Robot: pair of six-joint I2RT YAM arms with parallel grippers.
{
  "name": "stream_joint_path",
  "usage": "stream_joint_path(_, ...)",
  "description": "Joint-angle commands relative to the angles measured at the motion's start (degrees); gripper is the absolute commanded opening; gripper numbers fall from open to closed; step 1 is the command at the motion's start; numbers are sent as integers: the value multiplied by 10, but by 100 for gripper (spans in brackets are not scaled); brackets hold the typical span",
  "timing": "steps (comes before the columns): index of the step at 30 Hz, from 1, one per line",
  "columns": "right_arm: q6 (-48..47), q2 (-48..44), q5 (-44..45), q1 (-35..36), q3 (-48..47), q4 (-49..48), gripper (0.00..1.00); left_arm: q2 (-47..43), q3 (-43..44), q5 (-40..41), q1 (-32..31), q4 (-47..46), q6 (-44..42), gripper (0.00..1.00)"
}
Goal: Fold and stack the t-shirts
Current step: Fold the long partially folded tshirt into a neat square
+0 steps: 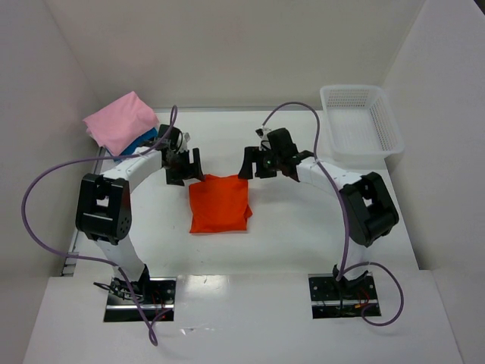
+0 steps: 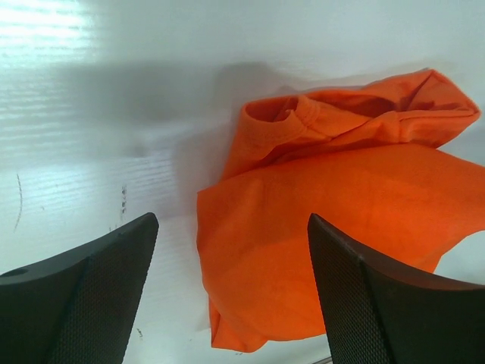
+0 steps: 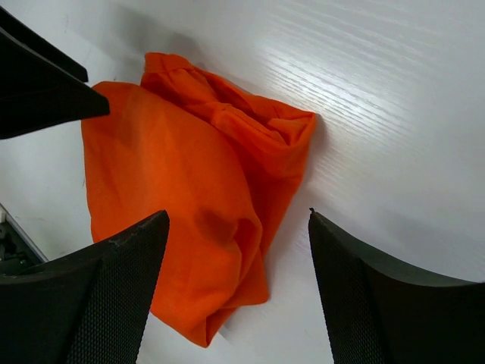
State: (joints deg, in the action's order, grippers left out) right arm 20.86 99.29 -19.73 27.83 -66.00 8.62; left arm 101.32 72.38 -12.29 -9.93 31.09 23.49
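Note:
The orange t-shirt [image 1: 220, 205] lies folded in a rough rectangle on the table between the arms. It also shows in the left wrist view [image 2: 326, 227] and the right wrist view [image 3: 189, 197]. My left gripper [image 1: 186, 168] is open and empty just above the shirt's far left corner. My right gripper [image 1: 258, 163] is open and empty above its far right corner. The pink t-shirt [image 1: 120, 121] lies folded at the far left on top of the blue t-shirt [image 1: 142, 142], of which only an edge shows.
A white mesh basket [image 1: 361, 121] stands at the far right. White walls close in the table [image 1: 303, 227] at the back and sides. Purple cables loop from both arms.

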Motion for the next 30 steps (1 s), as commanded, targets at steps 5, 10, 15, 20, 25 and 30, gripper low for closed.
stream_joint_path(5,-5,39,7,20,-55,-4,75,-7,-27,-16,3,-16,9,82)
stream_joint_path(10,-5,51,7,20,-69,24,62,-2,-27,-27,3,-16,9,74)
stream_joint_path(15,1,51,1,20,-62,18,41,5,-15,-48,3,-27,4,47)
stream_joint_path(20,-5,51,-13,20,-56,18,8,-1,-8,-61,3,-40,-2,9)
stream_joint_path(25,1,26,-13,20,-51,18,3,-23,2,-54,3,-35,-7,0)
stream_joint_path(30,1,-3,-8,20,-46,18,1,-56,24,-59,3,-24,-12,0)
